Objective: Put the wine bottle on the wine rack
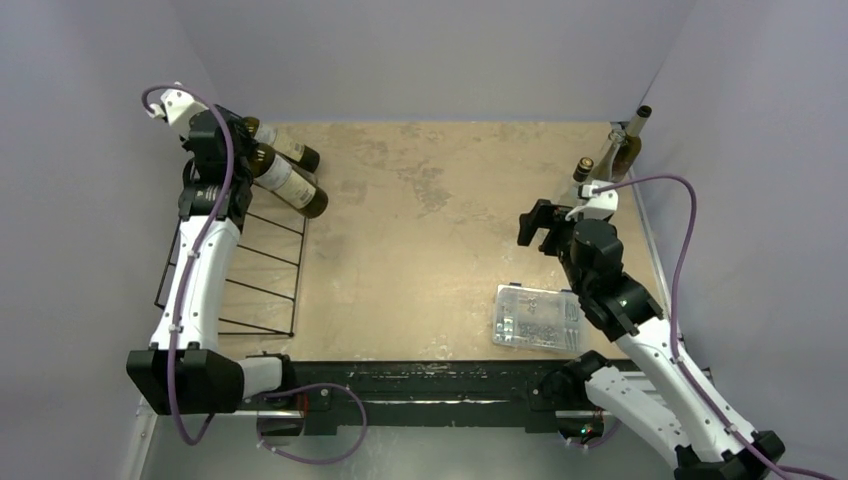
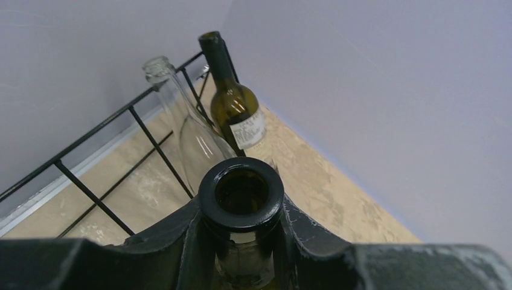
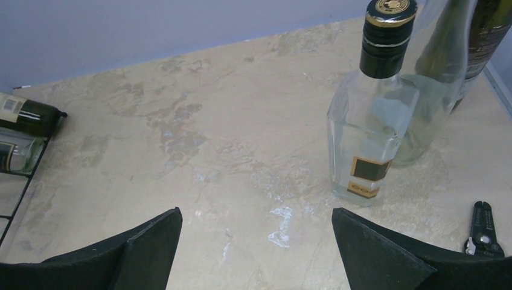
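The black wire wine rack (image 1: pixel 262 272) lies at the table's left side. My left gripper (image 1: pixel 222 143) is at its far end, shut on the neck of a dark wine bottle (image 1: pixel 291 184) held in the air above the rack. In the left wrist view the fingers (image 2: pixel 314 232) clamp the neck just under the bottle's open mouth (image 2: pixel 241 192). Beyond it a clear bottle (image 2: pixel 194 136) and a green labelled bottle (image 2: pixel 239 113) lie on the rack (image 2: pixel 90 130). My right gripper (image 1: pixel 536 226) is open and empty over the table's right half, its fingers (image 3: pixel 145 241) wide apart.
A clear square bottle with a black cap (image 3: pixel 367 136), a tall clear bottle (image 3: pixel 436 78) and a dark bottle (image 3: pixel 490 33) stand at the far right corner. A black hand tool (image 3: pixel 483 228) lies near them. A clear plastic box (image 1: pixel 537 317) sits at front right. Grey walls enclose the table.
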Controlling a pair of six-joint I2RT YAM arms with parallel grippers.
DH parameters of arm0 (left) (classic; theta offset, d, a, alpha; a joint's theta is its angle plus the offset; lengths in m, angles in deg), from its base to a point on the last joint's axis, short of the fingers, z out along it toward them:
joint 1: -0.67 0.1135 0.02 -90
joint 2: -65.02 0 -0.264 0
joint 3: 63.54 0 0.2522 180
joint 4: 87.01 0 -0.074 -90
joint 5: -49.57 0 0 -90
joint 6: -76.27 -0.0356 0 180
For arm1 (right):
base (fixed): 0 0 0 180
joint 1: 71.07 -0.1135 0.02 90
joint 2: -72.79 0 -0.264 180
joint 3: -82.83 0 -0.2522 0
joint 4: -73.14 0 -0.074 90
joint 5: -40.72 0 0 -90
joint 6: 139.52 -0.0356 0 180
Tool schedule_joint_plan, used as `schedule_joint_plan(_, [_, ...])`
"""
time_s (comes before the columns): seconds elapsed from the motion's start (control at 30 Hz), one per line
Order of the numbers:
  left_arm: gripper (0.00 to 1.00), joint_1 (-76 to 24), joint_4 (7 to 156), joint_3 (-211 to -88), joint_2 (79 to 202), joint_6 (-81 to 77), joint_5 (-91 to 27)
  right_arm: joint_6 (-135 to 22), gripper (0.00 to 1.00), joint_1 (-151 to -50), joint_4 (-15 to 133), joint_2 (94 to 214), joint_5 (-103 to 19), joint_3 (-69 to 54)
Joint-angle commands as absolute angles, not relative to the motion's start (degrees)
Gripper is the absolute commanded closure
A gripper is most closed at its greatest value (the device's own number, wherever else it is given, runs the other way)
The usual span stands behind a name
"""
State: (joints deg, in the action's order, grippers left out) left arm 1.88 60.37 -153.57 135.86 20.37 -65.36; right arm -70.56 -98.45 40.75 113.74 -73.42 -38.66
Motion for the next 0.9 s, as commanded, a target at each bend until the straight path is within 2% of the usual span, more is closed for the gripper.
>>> schedule_joint_plan(0.0, [1.00, 3.63, 72.20, -154.58, 137.35, 23.83, -71.98, -71.32, 0.01, -98.60, 46.64, 115.95, -71.99, -39.46])
schedule_joint_plan(0.37, [1.00, 5.68, 77.31, -153.11, 143.54, 25.51, -76.10, -69.44, 0.01, -98.61, 52.92, 118.60, -73.11, -41.38])
schedule_joint_plan(0.87, [1.00, 6.62, 80.54, -149.24, 145.92, 25.41, -80.60, -69.11, 0.01, -98.58, 56.30, 122.90, -70.87, -42.26])
